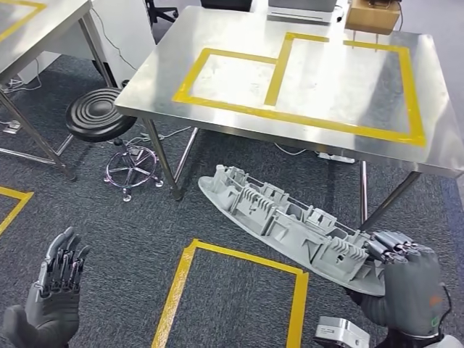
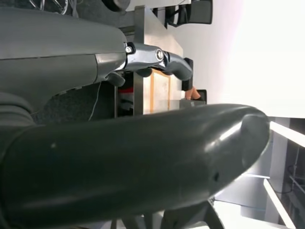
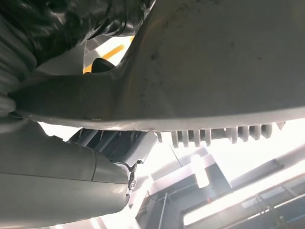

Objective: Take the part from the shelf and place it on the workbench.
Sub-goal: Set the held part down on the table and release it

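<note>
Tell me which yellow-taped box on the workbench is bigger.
The right box on the workbench; it reaches farther back and wider than the left box.

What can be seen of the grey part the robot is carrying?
The grey part is long and narrow, rounded at its far end, with a flat rim and a ribbed, compartmented upper face; it looks like moulded plastic. It hangs in the air over the carpet, short of the workbench, slanting up and away from the right hand, which grips its near end. Nothing else touches it.
</note>
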Controlling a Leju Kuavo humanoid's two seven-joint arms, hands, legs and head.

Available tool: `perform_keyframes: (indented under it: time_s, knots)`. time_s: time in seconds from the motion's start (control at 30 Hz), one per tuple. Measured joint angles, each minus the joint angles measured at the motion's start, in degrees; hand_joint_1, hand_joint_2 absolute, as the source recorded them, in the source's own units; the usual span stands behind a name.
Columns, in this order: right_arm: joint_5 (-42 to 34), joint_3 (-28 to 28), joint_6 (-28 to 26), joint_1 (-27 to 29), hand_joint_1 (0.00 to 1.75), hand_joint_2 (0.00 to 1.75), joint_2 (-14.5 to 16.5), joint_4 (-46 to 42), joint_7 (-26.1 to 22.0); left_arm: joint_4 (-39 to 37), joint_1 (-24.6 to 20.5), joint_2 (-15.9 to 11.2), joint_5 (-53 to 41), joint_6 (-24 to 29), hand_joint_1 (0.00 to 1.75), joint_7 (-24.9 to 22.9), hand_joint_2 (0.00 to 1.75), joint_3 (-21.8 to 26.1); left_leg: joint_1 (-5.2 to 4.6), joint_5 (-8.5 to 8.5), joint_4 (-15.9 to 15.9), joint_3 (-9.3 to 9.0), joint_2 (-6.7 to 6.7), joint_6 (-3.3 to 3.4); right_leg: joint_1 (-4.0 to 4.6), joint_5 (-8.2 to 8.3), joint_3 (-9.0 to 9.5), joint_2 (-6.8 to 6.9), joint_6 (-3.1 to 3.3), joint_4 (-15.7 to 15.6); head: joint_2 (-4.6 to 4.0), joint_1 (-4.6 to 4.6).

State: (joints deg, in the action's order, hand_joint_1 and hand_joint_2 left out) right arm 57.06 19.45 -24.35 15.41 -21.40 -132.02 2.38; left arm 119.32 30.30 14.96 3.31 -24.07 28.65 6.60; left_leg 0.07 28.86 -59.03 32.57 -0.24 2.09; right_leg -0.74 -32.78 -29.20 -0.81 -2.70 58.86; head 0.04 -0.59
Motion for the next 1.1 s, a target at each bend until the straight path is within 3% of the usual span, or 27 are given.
perform_keyframes:
  time_s: [0.07, 0.13, 0.17, 0.2, 0.27, 0.3, 0.33, 0.37, 0.47, 0.53, 0.57, 0.63, 0.67, 0.7, 0.73, 0.8, 0.83, 0.87, 1.0, 1.07, 1.1]
  knots:
    - [-0.1, -0.1, 0.0, -0.1, 1.75, 1.75, 0.0, 0.0, 0.0, 0.0, -0.1, 0.2, 0.0, 0.0, 0.00, 0.0, 0.00, 0.1, 0.32, 0.16, 0.7, -0.87, 0.16, 0.43, 0.00, -2.21, -2.48, 0.25, -0.43, 4.6, 0.00, 0.19]
    - [-0.1, -0.1, 0.0, -0.2, 1.75, 1.75, 0.0, 0.0, 0.0, 0.0, -0.1, 0.0, 0.0, 0.3, 0.00, 0.5, 0.00, 0.1, 0.33, 0.72, 0.7, -1.41, 0.26, 0.68, -0.07, -4.64, -7.59, 0.36, -0.77, 12.4, 0.00, 0.28]
    - [0.0, -0.1, 0.0, -0.2, 1.75, 1.75, 0.0, 0.0, 0.1, -0.1, -0.1, -0.4, 0.1, 0.6, 0.00, 1.0, 0.00, 0.1, 0.33, 1.09, 0.7, -1.78, 0.28, 0.70, -0.10, -4.65, -9.71, 0.37, -0.88, 15.0, 0.00, 0.27]
    - [0.1, -0.1, 0.0, -0.2, 1.75, 1.75, 0.0, 0.0, 0.2, -0.2, -0.1, -0.9, 0.3, 0.9, 0.00, 1.6, 0.00, 0.1, 0.34, 1.52, 0.7, -2.31, 0.26, 0.66, -0.13, -3.39, -10.83, 0.40, -0.94, 15.4, 0.00, 0.28]
    - [0.3, -0.1, 0.0, -0.3, 1.75, 1.75, 0.0, 0.1, 0.4, -0.5, -0.1, -1.8, 0.6, 1.2, 0.00, 2.3, 0.00, 0.1, 0.38, 2.59, 0.7, -3.78, 0.20, 0.42, -0.19, 2.08, -9.70, 0.63, -0.88, 9.9, 0.00, 0.29]
    - [0.3, -0.1, 0.0, -0.5, 1.75, 1.75, 0.0, 0.1, 0.4, -0.6, -0.2, -2.2, 0.7, 1.3, 0.00, 2.5, 0.00, 0.1, 0.32, 3.16, 0.8, -4.37, 0.16, 0.17, -0.13, 4.28, -8.42, 0.83, -0.77, 6.5, 0.00, 0.31]
    - [0.4, -0.1, 0.0, -0.6, 1.75, 1.75, 0.0, 0.1, 0.5, -0.7, -0.2, -2.5, 0.8, 1.3, 0.00, 2.6, 0.00, 0.1, 0.23, 3.64, 0.7, -4.77, 0.14, -0.14, -0.05, 5.49, -7.10, 0.98, -0.49, 3.5, 0.00, 0.36]
    - [0.5, -0.1, 0.0, -0.7, 1.75, 1.75, 0.1, 0.1, 0.5, -0.8, -0.2, -2.8, 0.8, 1.4, 0.00, 2.7, 0.00, 0.1, 0.14, 3.95, 0.7, -4.92, 0.13, -0.45, 0.07, 5.77, -6.27, 1.06, -0.14, 1.9, 0.00, 0.36]
    - [0.6, -0.2, -0.1, -0.8, 1.75, 1.75, 0.1, 0.1, 0.6, -0.9, -0.3, -3.3, 0.8, 1.4, 0.00, 2.7, 0.00, 0.1, 0.06, 4.37, 1.1, -5.21, 0.22, -1.26, 0.12, 4.86, -5.49, 0.83, 1.07, 1.0, 0.01, 0.12]
    - [0.6, -0.2, -0.1, -0.9, 1.75, 1.75, 0.1, 0.1, 0.6, -1.0, -0.4, -3.7, 0.9, 1.4, 0.00, 2.7, 0.00, 0.1, 0.08, 5.61, -0.8, -4.72, 0.26, -1.85, -0.13, 4.52, -4.66, 0.82, 1.81, 0.5, 0.01, -0.13]
    - [0.7, -0.3, -0.1, -0.9, 1.75, 1.75, 0.2, 0.1, 0.6, -1.0, -0.5, -3.9, 0.9, 1.5, 0.00, 2.8, 0.00, 0.1, 0.14, 6.86, -3.7, -3.28, 0.25, -2.11, -0.24, 4.31, -4.18, 0.85, 2.15, 0.3, 0.01, -0.27]
    - [0.7, -0.3, -0.1, -1.1, 1.75, 1.75, 0.2, 0.1, 0.6, -1.1, -0.5, -4.1, 0.8, 1.6, 0.00, 2.8, 0.00, 0.1, 0.24, 9.45, -12.0, 1.65, 0.25, -2.41, -0.20, 3.73, -3.49, 0.85, 2.53, 0.2, 0.00, -0.44]
    - [0.7, -0.3, -0.1, -1.1, 1.75, 1.75, 0.2, 0.1, 0.6, -1.1, -0.5, -4.2, 0.8, 1.6, 0.00, 2.8, 0.00, 0.1, 0.27, 9.81, -15.1, 3.88, 0.25, -2.46, -0.18, 3.40, -3.12, 0.80, 2.58, 0.2, 0.00, -0.45]
    - [0.7, -0.3, -0.1, -1.1, 1.75, 1.75, 0.2, 0.1, 0.6, -1.2, -0.5, -4.4, 0.8, 1.6, 0.00, 2.8, 0.00, 0.1, 0.28, 8.87, -16.2, 5.21, 0.25, -2.43, -0.16, 3.03, -2.63, 0.71, 2.56, 0.2, 0.00, -0.44]
    - [0.6, -0.3, -0.1, -1.1, 1.75, 1.75, 0.2, 0.1, 0.6, -1.2, -0.5, -4.5, 0.8, 1.6, 0.00, 2.8, 0.00, 0.1, 0.28, 6.72, -14.9, 5.46, 0.24, -2.31, -0.15, 2.63, -2.03, 0.60, 2.48, 0.2, 0.00, -0.45]
    - [0.3, -0.4, 0.0, -1.3, 1.75, 1.75, 0.2, 0.2, 0.7, -1.2, -0.6, -4.6, 0.8, 1.7, 0.00, 2.7, 0.00, 0.1, 0.19, 1.22, -8.2, 3.66, 0.20, -1.80, -0.15, 1.71, -0.79, 0.38, 2.11, 0.1, 0.00, -0.39]
    - [-0.1, -0.5, 0.1, -1.5, 1.75, 1.75, 0.2, 0.2, 0.7, -1.3, -0.6, -4.7, 0.8, 1.8, 0.00, 2.8, 0.00, 0.0, 0.07, -0.35, -5.0, 2.51, 0.17, -1.51, -0.10, 1.29, -0.46, 0.25, 1.79, 0.1, -0.01, -0.38]
    - [-0.5, -0.7, 0.3, -1.8, 1.75, 1.75, 0.2, 0.2, 0.8, -1.3, -0.6, -4.9, 0.8, 1.9, 0.00, 2.8, 0.00, -0.1, -0.07, -0.77, -2.8, 1.60, 0.14, -1.27, -0.06, 0.98, -0.37, 0.19, 1.46, 0.0, -0.01, -0.37]
    - [-1.9, -1.5, 1.2, -3.4, 1.75, 1.75, 0.3, 0.4, 1.1, -1.4, -0.7, -5.3, 1.0, 2.3, 0.00, 3.0, 0.00, -0.6, -0.02, 0.15, -0.3, 0.27, 0.07, -0.44, -0.12, 0.49, -0.38, 0.24, 0.14, -0.3, -0.01, -0.37]
    - [-2.1, -1.8, 1.4, -3.9, 1.75, 1.75, 0.3, 0.4, 1.2, -1.4, -0.7, -5.5, 1.0, 2.4, 0.00, 3.0, 0.00, -0.9, 0.33, 0.19, 0.3, -0.53, 0.09, 0.10, -0.10, -1.12, -1.93, 0.38, -0.44, 3.0, -0.01, -0.18]
    - [-2.1, -1.9, 1.4, -4.1, 1.75, 1.75, 0.3, 0.4, 1.2, -1.4, -0.8, -5.5, 1.0, 2.4, 0.00, 3.0, 0.00, -1.0, 0.32, 0.39, 0.4, -0.77, 0.12, 0.29, -0.10, -2.48, -4.00, 0.44, -0.66, 6.5, -0.01, -0.09]
